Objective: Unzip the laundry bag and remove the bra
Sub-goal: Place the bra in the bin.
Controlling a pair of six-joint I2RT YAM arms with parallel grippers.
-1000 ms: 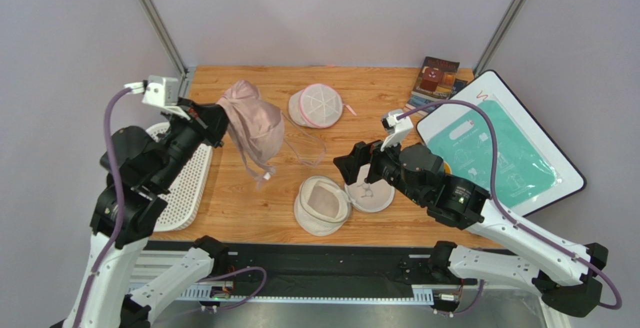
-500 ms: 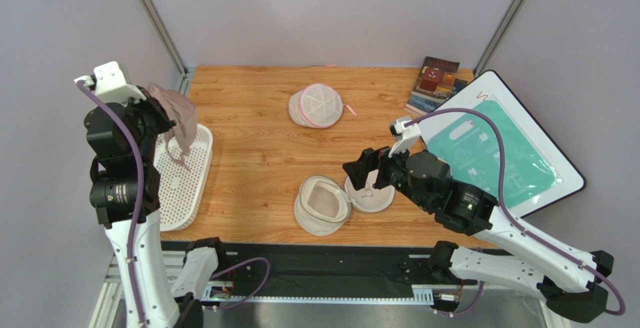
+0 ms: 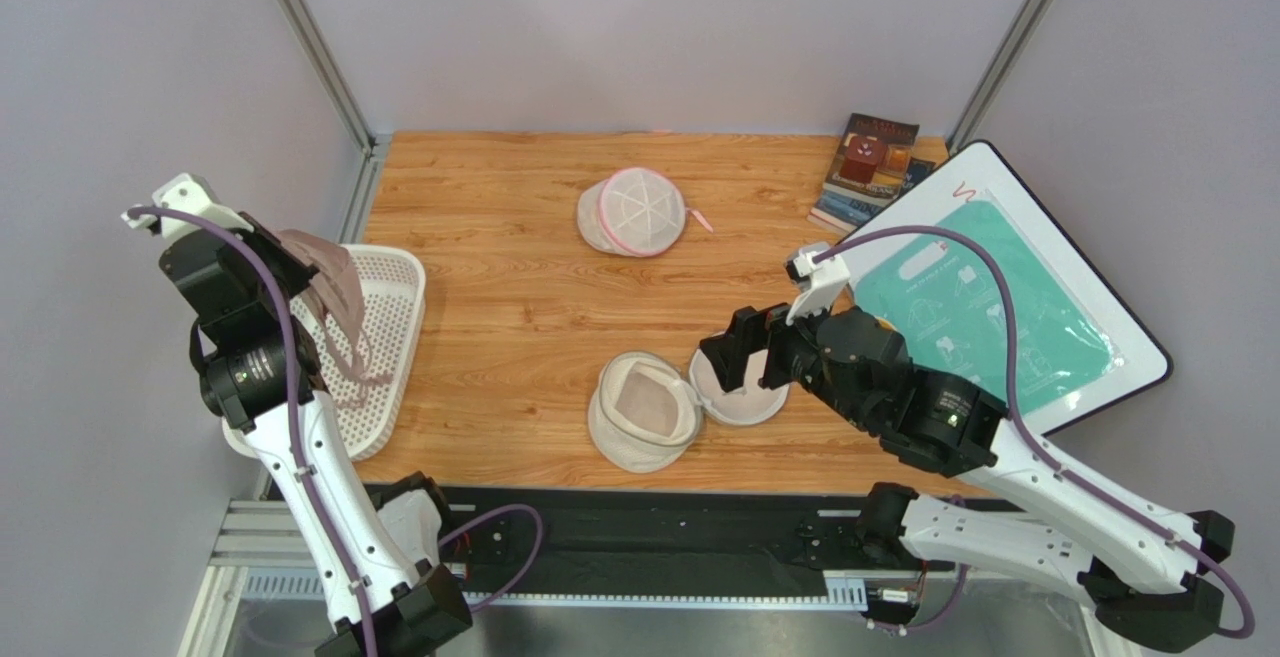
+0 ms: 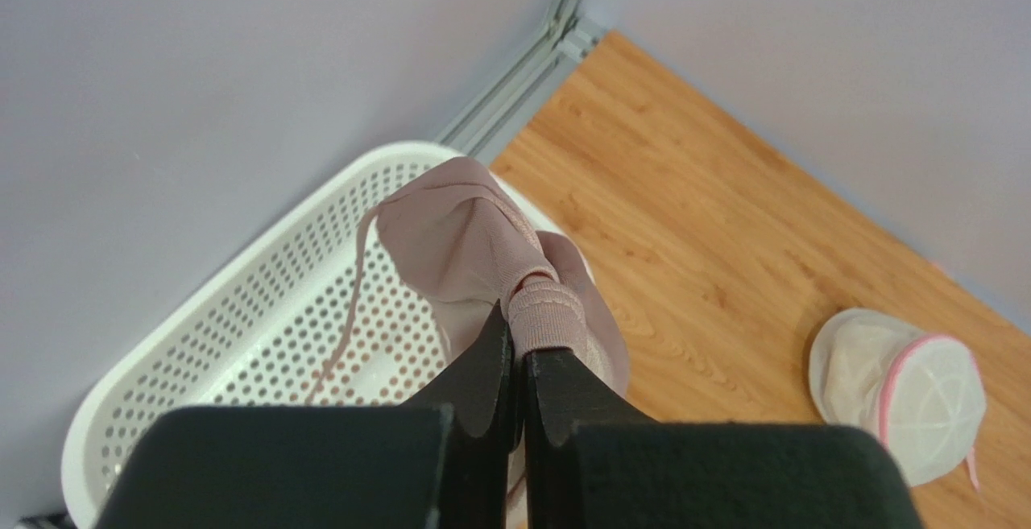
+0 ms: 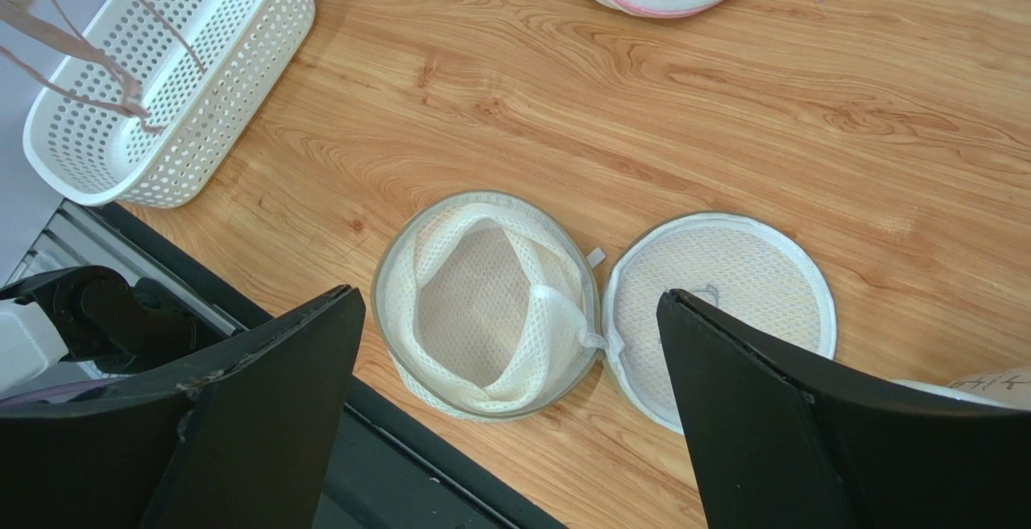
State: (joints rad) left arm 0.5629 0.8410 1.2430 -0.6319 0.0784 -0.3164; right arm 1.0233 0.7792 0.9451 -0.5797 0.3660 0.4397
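**Bra held over the basket, bag lying open**

The left gripper is clamped tight on a fold of the bra. The bra hangs above the white perforated basket at the table's 9 o'clock edge (its thin straps dangle over the basket). The laundry bag lies unzipped at 6 o'clock, its two round halves spread side by side on the wood. The right gripper hovers above it, fingers wide apart, gripping nothing. A pink-trimmed mesh pouch sits toward 12 o'clock.

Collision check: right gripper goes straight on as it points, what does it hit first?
Probably the far left part of the table or the wall beyond; the right gripper hangs open above the unzipped laundry bag, pointing nearly level, depth unclear.
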